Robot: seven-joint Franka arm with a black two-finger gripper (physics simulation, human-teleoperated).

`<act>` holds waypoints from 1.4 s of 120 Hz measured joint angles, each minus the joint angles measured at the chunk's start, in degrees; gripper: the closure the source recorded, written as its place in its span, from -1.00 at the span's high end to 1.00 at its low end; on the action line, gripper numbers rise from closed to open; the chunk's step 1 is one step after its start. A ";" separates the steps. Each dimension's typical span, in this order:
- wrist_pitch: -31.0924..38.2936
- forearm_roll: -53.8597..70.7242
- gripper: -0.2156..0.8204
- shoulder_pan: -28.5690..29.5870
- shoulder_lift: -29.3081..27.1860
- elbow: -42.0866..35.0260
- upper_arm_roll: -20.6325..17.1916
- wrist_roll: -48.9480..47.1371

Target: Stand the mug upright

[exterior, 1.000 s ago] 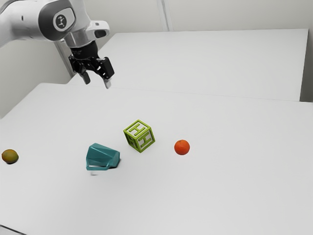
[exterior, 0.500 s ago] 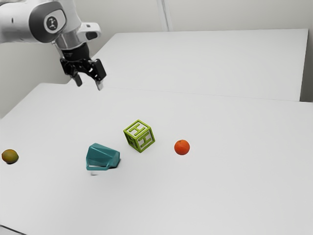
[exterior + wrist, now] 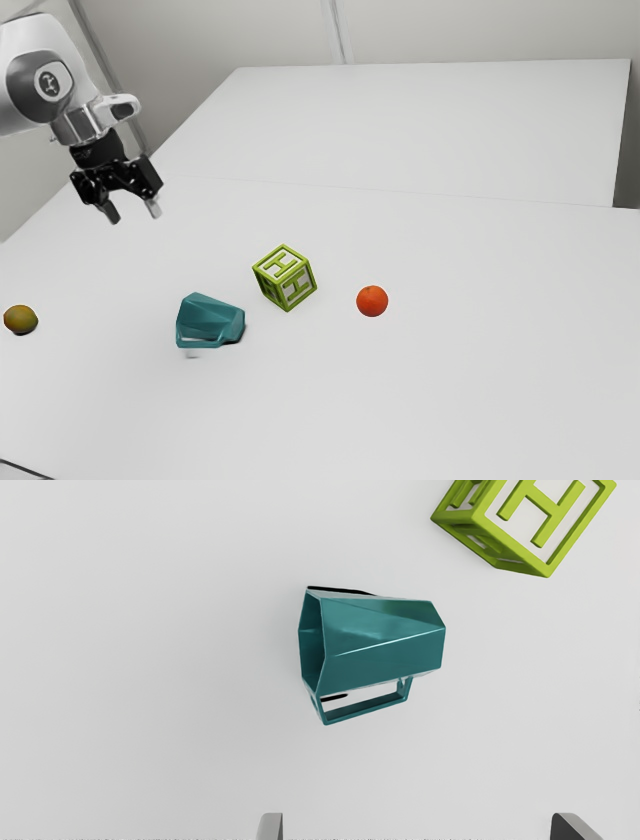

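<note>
My gripper [image 3: 133, 214] hangs high over the table, up and to the left of the mug in the exterior view, touching nothing. The teal faceted mug [image 3: 210, 320] lies on its side, its mouth facing the exterior view's left and its base toward the orange's side. In the wrist view the mug [image 3: 380, 645] lies beyond the fingertips, with its open rim, narrower base and angular handle showing. The two fingertips of the gripper [image 3: 417, 826] stand wide apart with bare space between them.
A green-framed letter block [image 3: 285, 278] sits close to the mug's base end; the block [image 3: 540, 520] appears in the wrist view too. An orange [image 3: 372, 301] rests farther toward the exterior view's right. An olive-coloured fruit [image 3: 20, 319] lies at the far left of the white table [image 3: 450, 400].
My hand has moved toward the exterior view's left and somewhat lower, tilting a little. The mug, block and fruits have stayed where they were.
</note>
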 joint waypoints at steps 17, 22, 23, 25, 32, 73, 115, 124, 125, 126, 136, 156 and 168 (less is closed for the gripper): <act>3.33 -5.34 0.54 3.48 -0.06 -5.48 0.22 2.68; 4.56 -7.03 0.54 4.18 -0.06 -6.93 0.34 3.68; 4.81 -7.35 0.54 4.26 -0.05 -7.20 0.39 3.89; 5.29 -7.94 0.54 4.41 -0.02 -7.66 0.49 4.30; 6.81 -9.95 0.54 4.90 0.01 -9.11 0.79 5.77; 15.69 -24.41 0.54 9.11 1.31 -19.20 1.16 17.01; 20.49 -37.45 0.54 10.32 4.16 -24.99 1.51 30.96; 20.97 -39.53 0.54 10.27 4.97 -25.64 1.51 33.84; 21.01 -39.81 0.54 10.27 5.09 -25.73 1.51 34.17; 21.05 -40.08 0.54 10.27 5.24 -25.82 1.51 34.51; 21.33 -42.32 0.54 10.28 6.60 -26.21 1.51 37.70; 21.46 -46.97 0.54 10.59 8.37 -27.45 1.51 43.99; 21.34 -49.11 0.54 11.08 9.49 -27.60 1.51 47.31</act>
